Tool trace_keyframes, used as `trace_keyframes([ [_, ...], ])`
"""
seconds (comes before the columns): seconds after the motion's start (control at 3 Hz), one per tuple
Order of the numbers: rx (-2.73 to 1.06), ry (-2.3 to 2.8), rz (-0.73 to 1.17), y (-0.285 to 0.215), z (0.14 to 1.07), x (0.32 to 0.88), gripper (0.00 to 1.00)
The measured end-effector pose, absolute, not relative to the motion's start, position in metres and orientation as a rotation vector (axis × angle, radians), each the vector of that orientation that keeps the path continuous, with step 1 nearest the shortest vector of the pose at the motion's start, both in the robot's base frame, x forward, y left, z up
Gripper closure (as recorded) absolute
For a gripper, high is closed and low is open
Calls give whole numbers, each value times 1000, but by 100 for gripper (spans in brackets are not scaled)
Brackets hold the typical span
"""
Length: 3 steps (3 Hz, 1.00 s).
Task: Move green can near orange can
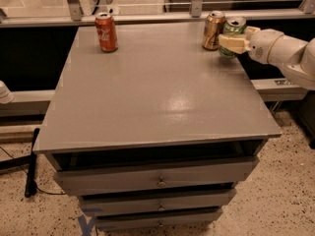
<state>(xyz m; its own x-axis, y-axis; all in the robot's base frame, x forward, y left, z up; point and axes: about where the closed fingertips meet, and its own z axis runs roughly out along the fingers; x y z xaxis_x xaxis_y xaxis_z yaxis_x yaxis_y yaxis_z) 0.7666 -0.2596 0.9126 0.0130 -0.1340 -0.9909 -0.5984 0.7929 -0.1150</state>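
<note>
A grey metal table with three shallow drawers beneath it stands on a speckled floor. At the table's far right corner, a white robot arm reaches in from the right. Its cream-coloured gripper is clamped around the green can, with one finger lying across the can's front. The green can is upright, and I cannot tell whether its base rests on the table. Just to its left stands the orange can, also upright; the two are very close together, though I cannot tell if they touch. A red can stands alone near the far left corner, well apart from the other two. A black cable lies on the floor to the left of the table.
</note>
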Motion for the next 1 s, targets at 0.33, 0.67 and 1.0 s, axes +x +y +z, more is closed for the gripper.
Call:
trace_keyframes([
  [0.33, -573, 1539, 423, -262, 906, 778, 100],
  [0.67, -549, 1537, 452, -259, 903, 790, 100],
  [1.0, -555, 1548, 479, -251, 899, 802, 82],
])
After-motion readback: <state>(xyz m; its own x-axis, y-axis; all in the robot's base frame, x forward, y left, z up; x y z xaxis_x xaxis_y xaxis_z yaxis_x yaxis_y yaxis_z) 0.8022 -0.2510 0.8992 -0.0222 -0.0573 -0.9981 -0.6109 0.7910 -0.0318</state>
